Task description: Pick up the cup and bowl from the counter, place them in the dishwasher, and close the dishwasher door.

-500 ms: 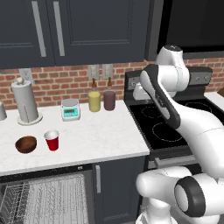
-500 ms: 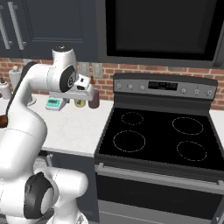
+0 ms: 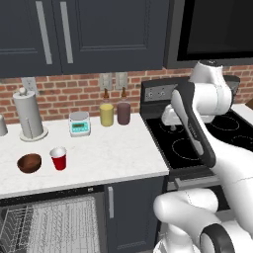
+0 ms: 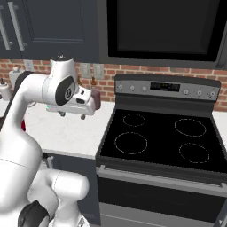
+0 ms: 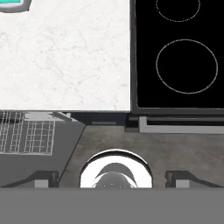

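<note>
The gripper [image 4: 72, 116] hangs high over the seam between counter [image 3: 113, 153] and stovetop [image 5: 183, 57], fingers spread wide and holding nothing; the cup [image 3: 59, 158] and the bowl [image 3: 29, 162] sit close together near the counter's front edge, well off to the fingers' left, above the dishwasher [image 3: 49, 222] with its rack showing. The likely trouble is the reach; coming in over the cup, a finger could clip the neighbouring bowl or tip the light cup over.

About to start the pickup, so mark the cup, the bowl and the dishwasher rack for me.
cup [image 3: 59, 159]: left base view, on its red side wall.
bowl [image 3: 29, 163]: left base view, on its brown inside.
rack [image 3: 47, 227]: left base view, on the white wires below the counter edge.
</note>
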